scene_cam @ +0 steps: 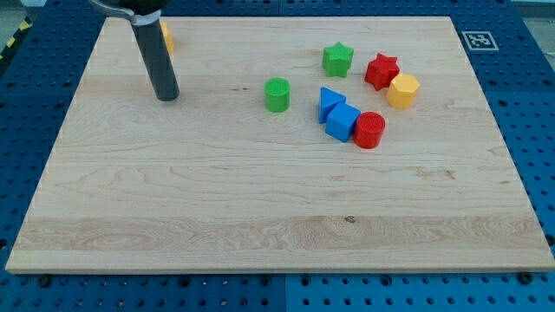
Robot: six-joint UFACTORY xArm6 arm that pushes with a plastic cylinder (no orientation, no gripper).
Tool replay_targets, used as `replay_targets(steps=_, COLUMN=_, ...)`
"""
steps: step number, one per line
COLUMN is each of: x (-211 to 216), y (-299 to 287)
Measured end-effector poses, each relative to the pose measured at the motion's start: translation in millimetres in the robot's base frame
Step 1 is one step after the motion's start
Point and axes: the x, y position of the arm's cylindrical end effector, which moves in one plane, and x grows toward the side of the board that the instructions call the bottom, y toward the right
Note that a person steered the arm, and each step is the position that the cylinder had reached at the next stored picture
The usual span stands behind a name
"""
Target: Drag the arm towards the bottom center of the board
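My tip point(166, 95) rests on the wooden board point(217, 208) in its upper left part. A yellow block point(166, 36) sits just behind the rod, mostly hidden by it. A green cylinder point(277, 94) stands to the tip's right, well apart from it. Farther right lie a blue triangle point(328, 100), a blue cube point(343, 122) and a red cylinder point(369, 130), close together. Above them are a green star point(337, 60), a red star point(381, 71) and a yellow hexagon point(403, 90).
A blue pegboard table point(529, 104) surrounds the board. A black-and-white marker point(478, 39) sits by the board's top right corner.
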Motion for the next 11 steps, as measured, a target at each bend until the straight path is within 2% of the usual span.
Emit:
replay_targets(steps=3, x=26, y=22)
replay_targets(steps=6, x=82, y=32)
replay_targets(steps=10, x=114, y=100)
replay_targets(steps=11, x=114, y=100)
